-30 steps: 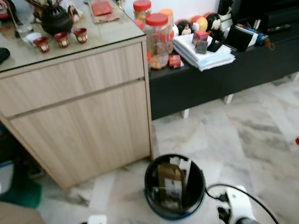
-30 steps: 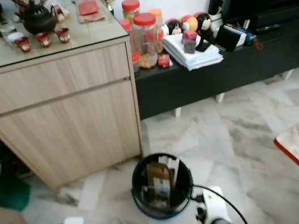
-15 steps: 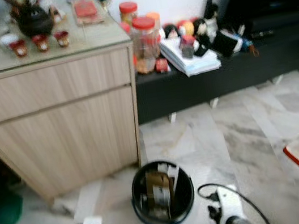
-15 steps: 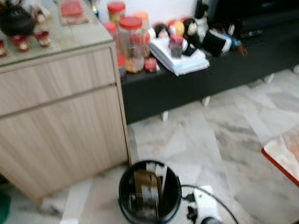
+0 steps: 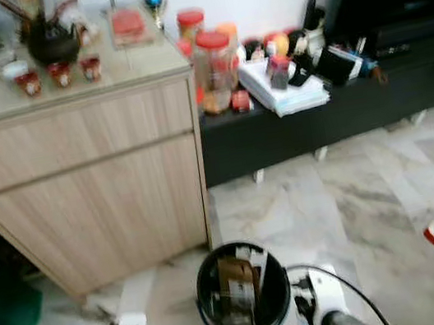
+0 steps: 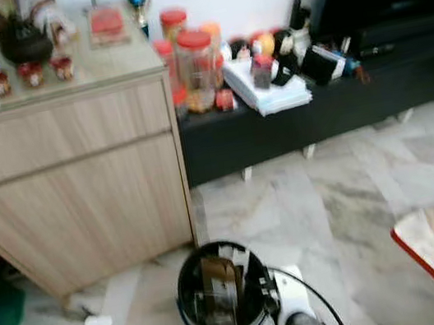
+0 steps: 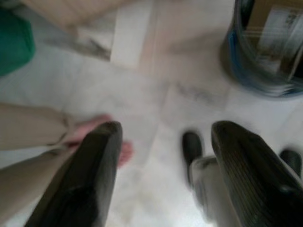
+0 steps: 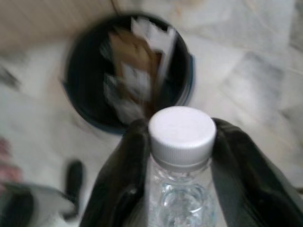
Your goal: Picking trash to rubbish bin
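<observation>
At the left edge of the head views a wooden cabinet (image 5: 95,183) fills the upper left. The left gripper (image 7: 163,175) hangs at lower left, fingers spread wide over marble floor (image 5: 387,184). At bottom centre stands the black rubbish bin (image 5: 243,293), cardboard inside. Just right of it, the right gripper (image 8: 182,175) pinches a clear plastic bottle (image 8: 182,156) with a white cap.
</observation>
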